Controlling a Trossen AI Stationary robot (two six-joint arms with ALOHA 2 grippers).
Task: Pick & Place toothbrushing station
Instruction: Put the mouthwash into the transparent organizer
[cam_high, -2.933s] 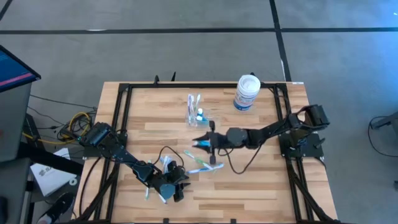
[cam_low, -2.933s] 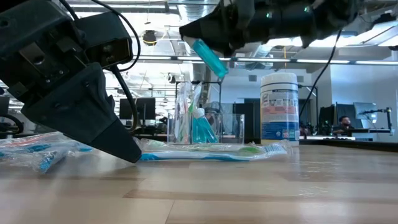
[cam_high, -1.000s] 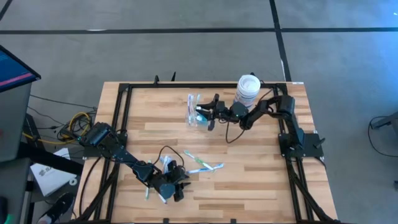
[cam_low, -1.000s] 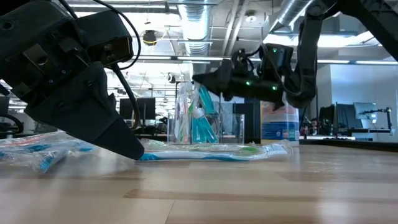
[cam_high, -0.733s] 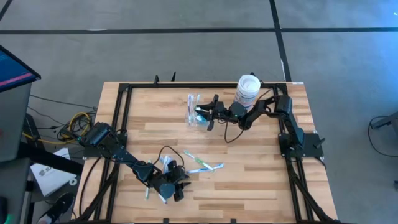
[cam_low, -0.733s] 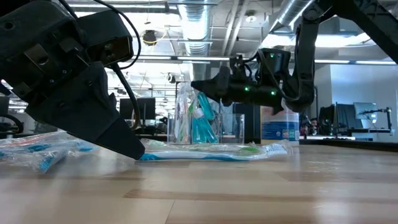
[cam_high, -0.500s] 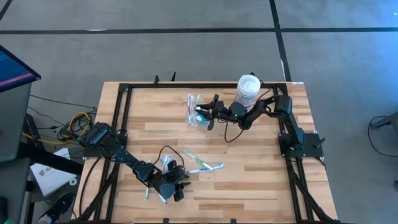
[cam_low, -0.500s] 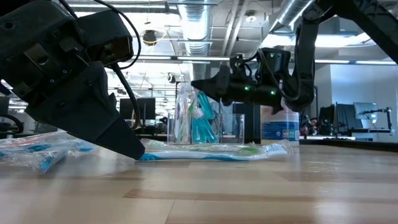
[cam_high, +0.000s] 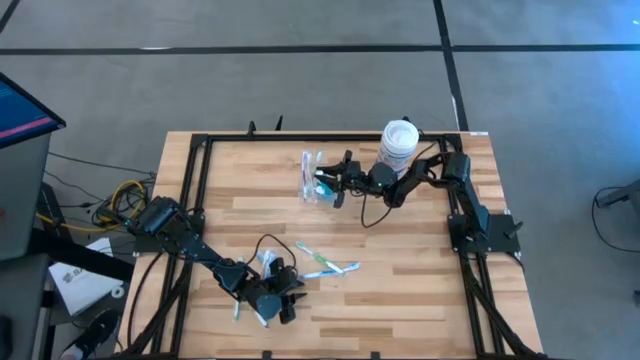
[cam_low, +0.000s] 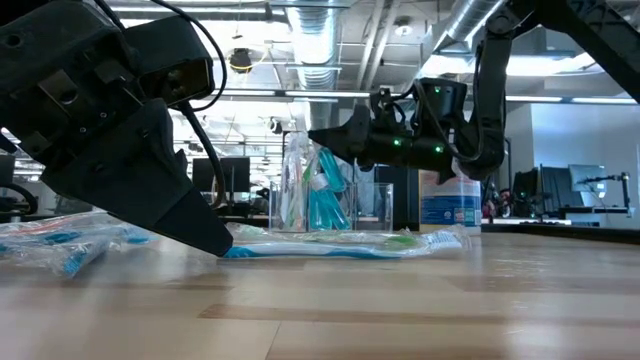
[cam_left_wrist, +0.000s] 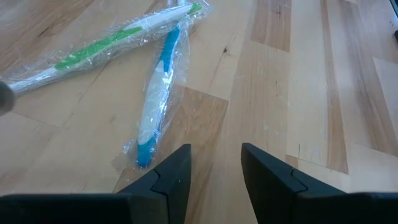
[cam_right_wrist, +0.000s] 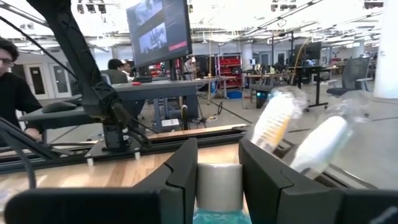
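The toothbrushing station (cam_high: 310, 183), a clear organizer with toothbrushes and a teal tube standing in it (cam_low: 298, 195), stands toward the table's far edge. My right gripper (cam_high: 323, 181) reaches level to it from the right (cam_low: 318, 136), shut on another teal tube (cam_low: 331, 166) at the station's top. My left gripper (cam_high: 279, 300) rests low near the table's near left (cam_low: 205, 232). In the left wrist view it is open (cam_left_wrist: 216, 163), with bare wood between the fingers. Wrapped toothbrushes (cam_left_wrist: 155, 106) lie just ahead of it. My right gripper pinches the teal tube between its two fingers at the white cap end (cam_right_wrist: 219, 185). The fingers come level from the table's right side. The tube's teal body (cam_low: 333, 170) slants down below the fingertips toward the station's compartments. Whether its lower end rests inside cannot be told.
A white jar with a blue label (cam_high: 397, 148) stands right of the station, behind my right arm. Wrapped toothbrushes (cam_high: 326, 264) lie at the table's middle and beside my left gripper (cam_high: 262, 262). A black frame (cam_high: 195, 170) runs along the table's edges.
Nearly three seconds ago my right gripper held the teal tube above the table's middle. It has carried the tube toward the far edge to the station. Over the last second it has stayed there, still shut on the tube.
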